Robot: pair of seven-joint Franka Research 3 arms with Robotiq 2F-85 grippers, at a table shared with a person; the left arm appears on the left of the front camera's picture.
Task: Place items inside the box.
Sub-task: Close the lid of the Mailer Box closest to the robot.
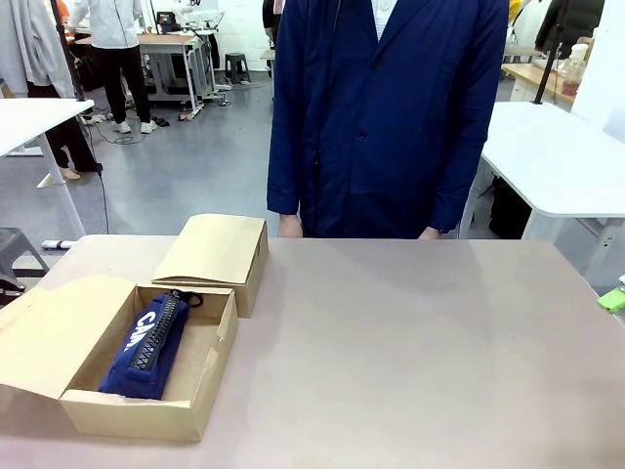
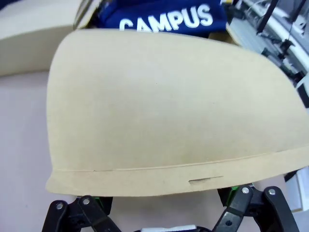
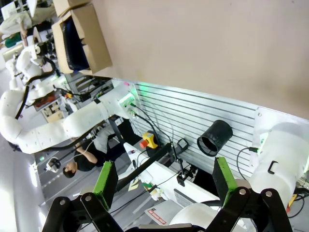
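Note:
An open cardboard box [image 1: 200,396] stands at the table's near left corner, its lid flap [image 1: 59,332] folded out to the left. Inside lies a navy zip pouch [image 1: 146,347] lettered "CAMPUS". In the left wrist view the flap [image 2: 169,106] lies close across the lens, with the pouch [image 2: 164,17] beyond it. My left gripper [image 2: 161,212] has its jaws spread wide below the flap and its fingertips hidden. My right gripper [image 3: 164,176] is open and empty, off the table's edge. From there the box [image 3: 89,43] is far off.
A second, closed cardboard box [image 1: 220,249] sits just behind the open one. A person in a navy coat [image 1: 381,117] stands at the far edge, hands down by the table. A green pad tip [image 1: 612,298] shows at the right border. The brown tabletop [image 1: 410,352] stretches right.

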